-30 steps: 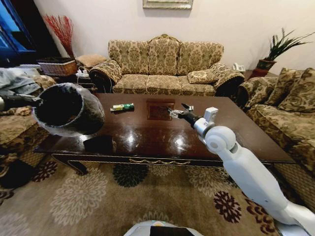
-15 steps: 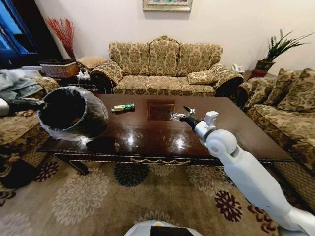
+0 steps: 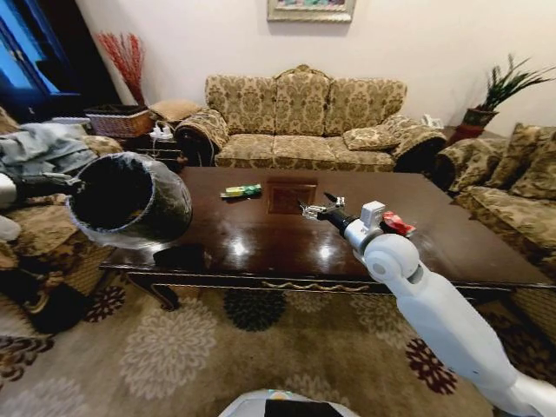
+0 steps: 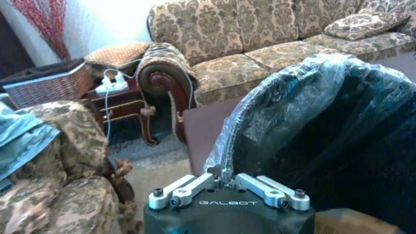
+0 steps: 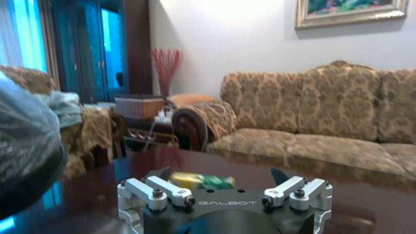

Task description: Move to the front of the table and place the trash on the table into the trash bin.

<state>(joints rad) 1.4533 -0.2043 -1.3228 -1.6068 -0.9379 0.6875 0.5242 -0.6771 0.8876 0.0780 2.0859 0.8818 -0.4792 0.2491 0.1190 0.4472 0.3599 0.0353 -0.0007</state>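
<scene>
Bin held at table's near-left corner.
Left gripper [image 4: 224,184] pinches trash bin [image 3: 130,200] rim (mouth tipped toward the robot); right gripper [image 3: 317,207] spread above table centre, green packet [image 3: 242,190] far-left of it, red wrapper [image 3: 397,224] right.

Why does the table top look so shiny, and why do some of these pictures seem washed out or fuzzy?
Head view: the glossy table shows bright spots of glare and mirrors the sofa; straight lines bow toward the edges, a wide-lens effect. Left wrist view: the wall behind the red twigs is blown out white, and the trash bin liner glints. Right wrist view: soft overall, with the green packet blurred beyond the right gripper.
</scene>
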